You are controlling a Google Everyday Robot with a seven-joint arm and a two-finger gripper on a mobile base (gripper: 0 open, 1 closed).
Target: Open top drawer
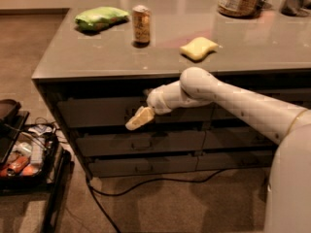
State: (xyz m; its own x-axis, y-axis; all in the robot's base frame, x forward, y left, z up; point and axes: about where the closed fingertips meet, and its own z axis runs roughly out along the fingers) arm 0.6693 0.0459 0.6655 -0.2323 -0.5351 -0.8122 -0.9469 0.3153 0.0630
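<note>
Cream claw (140, 119) at lower edge of top drawer (92, 111) front; grip state unclear.

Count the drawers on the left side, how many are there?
3. The top drawer is highest, with the gripper in front of it; the middle drawer sits below; the bottom drawer is lowest. The arm may hide more on the right.

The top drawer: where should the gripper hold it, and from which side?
Take the top drawer by its centre pull, straight from the front; the face is otherwise flat. The gripper is at that spot and seems to cover the pull.
</note>
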